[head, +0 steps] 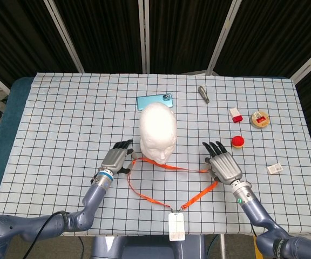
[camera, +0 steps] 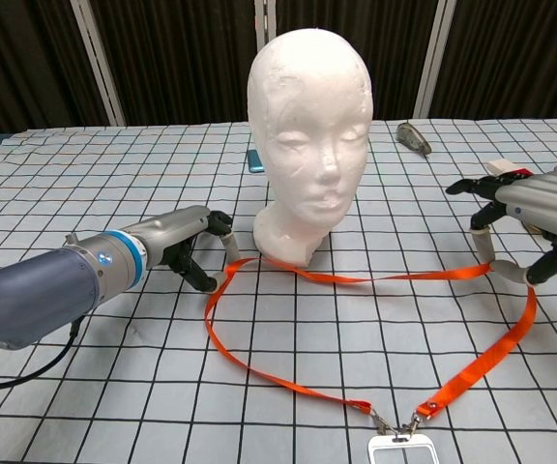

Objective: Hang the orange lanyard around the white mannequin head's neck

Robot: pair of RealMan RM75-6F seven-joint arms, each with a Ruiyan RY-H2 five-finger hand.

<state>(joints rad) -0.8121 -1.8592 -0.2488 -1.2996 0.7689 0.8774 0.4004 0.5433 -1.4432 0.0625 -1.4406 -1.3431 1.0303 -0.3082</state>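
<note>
Both hands sit low on the checked tablecloth (head: 63, 118) with the orange lanyard (camera: 288, 387) strung between them. I see a flat woven ribbon, bright orange, lying as a loose loop on the cloth in front of the white mannequin head (camera: 309, 116); its two ends meet at small metal clips that carry a clear badge holder (camera: 402, 450) at the near table edge. One run of ribbon passes just in front of the head's base, touching or nearly so; I cannot tell which. It is not around the neck.

My left hand (camera: 187, 244) has its fingers curled over the ribbon's left bend, right beside the head's base, and appears to pinch it. My right hand (camera: 530, 213) holds the ribbon's right bend between thumb and a finger, other fingers spread forward, with the strap lifted slightly off the cloth there.

The head is matte, smooth foam-like white, upright, facing me. Hands are grey metal with dark fingers.
</note>
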